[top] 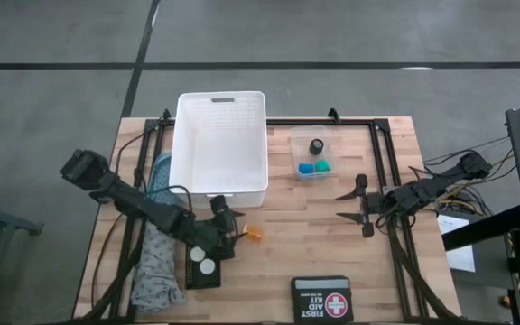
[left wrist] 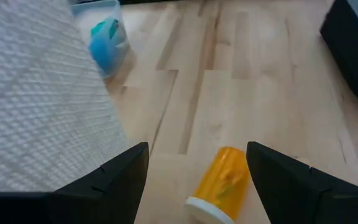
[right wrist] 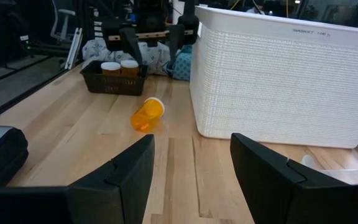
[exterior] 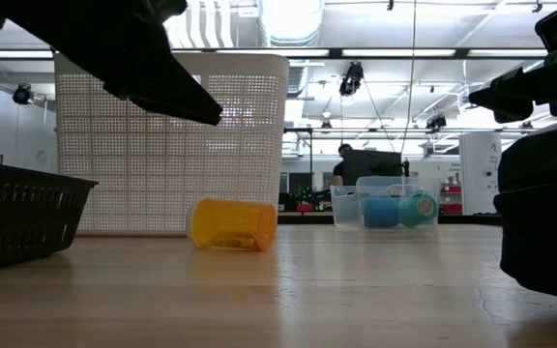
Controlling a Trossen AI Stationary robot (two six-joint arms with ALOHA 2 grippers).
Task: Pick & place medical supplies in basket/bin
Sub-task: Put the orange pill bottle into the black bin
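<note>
An orange pill bottle (left wrist: 222,185) with a white cap lies on its side on the wood near the white slotted basket (top: 222,144); it also shows in the low view (exterior: 232,224). My left gripper (left wrist: 197,149) is open and hovers above and just short of the bottle, its fingers apart on either side of the line to it. My right gripper (top: 339,206) is open and waits over the table's right part, near the clear tub (top: 314,155), which holds blue, green and black pieces. A teal patterned cloth (top: 156,262) lies along the left edge.
A small black tray (top: 204,264) holding two white-capped bottles sits near the left arm. The black FIRST AID KIT case (top: 321,298) lies at the near edge. Bare wood stretches between the lying bottle and my right gripper.
</note>
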